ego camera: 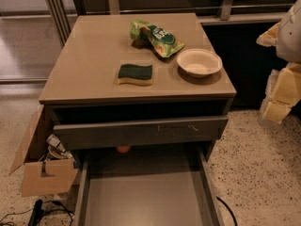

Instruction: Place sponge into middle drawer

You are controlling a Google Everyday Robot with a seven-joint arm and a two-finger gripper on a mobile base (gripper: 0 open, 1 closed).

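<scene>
Cabinet surface (pixel 94 55) holds the sponge (pixel 135 74) flat, green face up, near the front; gripper (pixel 281 86) off at far right, fully open; best pinch across the short width, clear of the bowl (pixel 199 62), then lower into the open middle drawer (pixel 146 201).

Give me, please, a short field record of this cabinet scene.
sponge: on the cabinet top, green face up
middle drawer: pulled open, sponge not in it
bowl: right of the sponge
snack bag: behind the sponge
gripper: right edge of view, beside the cabinet, apart from the sponge
</scene>
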